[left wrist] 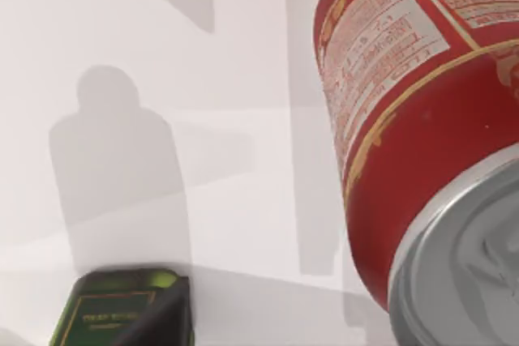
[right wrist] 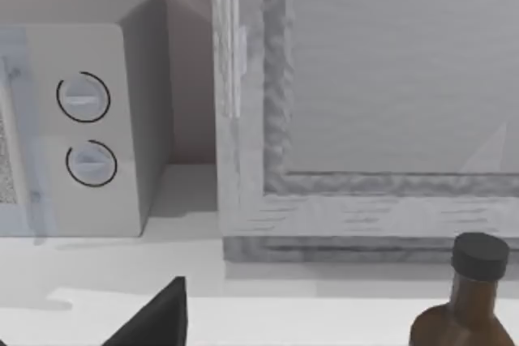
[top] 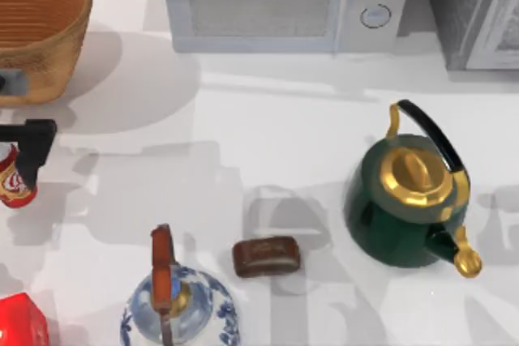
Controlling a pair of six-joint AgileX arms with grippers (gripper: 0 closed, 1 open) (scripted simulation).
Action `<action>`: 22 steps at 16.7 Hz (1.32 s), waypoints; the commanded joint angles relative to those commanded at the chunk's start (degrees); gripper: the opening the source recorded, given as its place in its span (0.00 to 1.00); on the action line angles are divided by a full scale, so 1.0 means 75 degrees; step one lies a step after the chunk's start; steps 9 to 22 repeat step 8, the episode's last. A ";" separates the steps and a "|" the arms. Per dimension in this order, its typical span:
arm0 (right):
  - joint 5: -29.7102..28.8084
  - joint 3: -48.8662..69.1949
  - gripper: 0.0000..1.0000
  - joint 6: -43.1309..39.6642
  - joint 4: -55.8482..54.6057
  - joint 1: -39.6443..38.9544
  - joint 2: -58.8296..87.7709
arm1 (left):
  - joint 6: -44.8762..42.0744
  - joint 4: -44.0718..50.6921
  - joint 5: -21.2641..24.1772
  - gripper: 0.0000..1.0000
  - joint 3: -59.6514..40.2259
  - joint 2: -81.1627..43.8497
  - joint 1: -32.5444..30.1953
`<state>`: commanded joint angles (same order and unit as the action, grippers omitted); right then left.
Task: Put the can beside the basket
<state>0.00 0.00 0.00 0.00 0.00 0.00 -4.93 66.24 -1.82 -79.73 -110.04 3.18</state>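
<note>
Can: it's sitting at the far left edge of the table, just in front of the basket, with a small gap between them. Upright as far as I can tell from above, red body with the logo facing out.

Left gripper: a dark finger is hanging right against the can's side, nearest the basket. The wrist camera is looking along the can at very close range, label and silver end looming big, so I'm guessing the gripper is clamping it. Honestly can't tell if the fingers are actually closed on it or not.

Basket: big wicker thing in the back left corner, ribbed inside, nothing in it that I can see.

Why there: the spot in front of the basket is bare tabletop, so it's looking like the obvious drop zone. I'd say the can is already pretty much beside the basket, maybe just being set down or let go.

Right arm: parked off to the side, its camera staring at the microwave dials and a brown bottle. No read on its fingers.

Clutter: green kettle, blue-and-white teapot, brown block and a red box are all sitting well away from the basket.

Risk: the can tipping if released at a tilt.
</note>
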 joint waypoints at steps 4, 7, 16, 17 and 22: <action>0.0000 0.0000 1.00 0.0000 0.0000 0.0000 0.0000 | 0.0030 0.0286 0.0043 1.00 -0.0378 0.0108 0.0003; 0.0000 0.0000 1.00 0.0000 0.0000 0.0000 0.0000 | 0.0061 0.0110 0.0192 1.00 -0.0760 0.0212 -0.0021; 0.0000 0.0000 1.00 0.0000 0.0000 0.0000 0.0000 | 0.0061 0.0092 0.0203 1.00 -0.0786 0.0217 -0.0023; 0.0000 0.0000 1.00 0.0000 0.0000 0.0000 0.0000 | 0.0061 0.0092 0.0203 1.00 -0.0786 0.0217 -0.0023; 0.0000 0.0000 1.00 0.0000 0.0000 0.0000 0.0000 | 0.0061 0.0092 0.0203 1.00 -0.0786 0.0217 -0.0023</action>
